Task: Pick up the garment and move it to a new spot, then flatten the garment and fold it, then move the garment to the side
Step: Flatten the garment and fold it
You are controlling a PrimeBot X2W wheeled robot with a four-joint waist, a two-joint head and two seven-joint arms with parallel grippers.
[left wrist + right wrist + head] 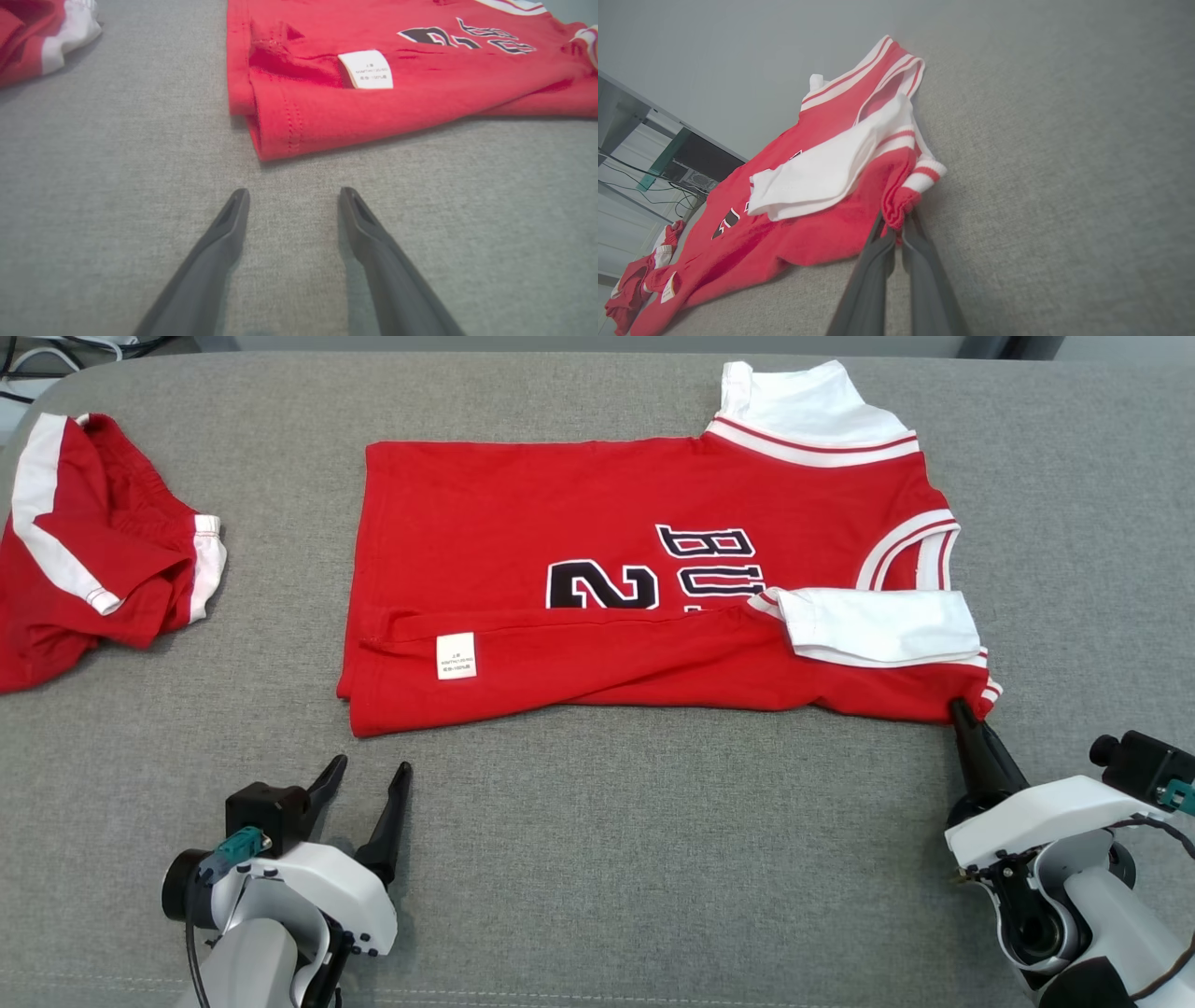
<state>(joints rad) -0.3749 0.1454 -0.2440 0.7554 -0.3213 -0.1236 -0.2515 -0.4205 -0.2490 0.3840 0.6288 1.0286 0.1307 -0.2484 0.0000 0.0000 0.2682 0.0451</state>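
The red jersey (pixel 607 523) lies spread on the grey fabric-covered worktop (pixel 653 859), collar end toward the robot's right, its near long edge folded over with a white sleeve (pixel 878 625) on top and a white care label (pixel 456 655) showing. The right claw (pixel 962 709) is clamped on the jersey's near right corner by the striped trim, red cloth bunched between its closed fingers (pixel 878 261), while the left claw (pixel 371 765) stands spread wide with nothing in it, just short of the near left hem corner. Crumpled red-and-white shorts (pixel 93 551) lie well apart at the far left
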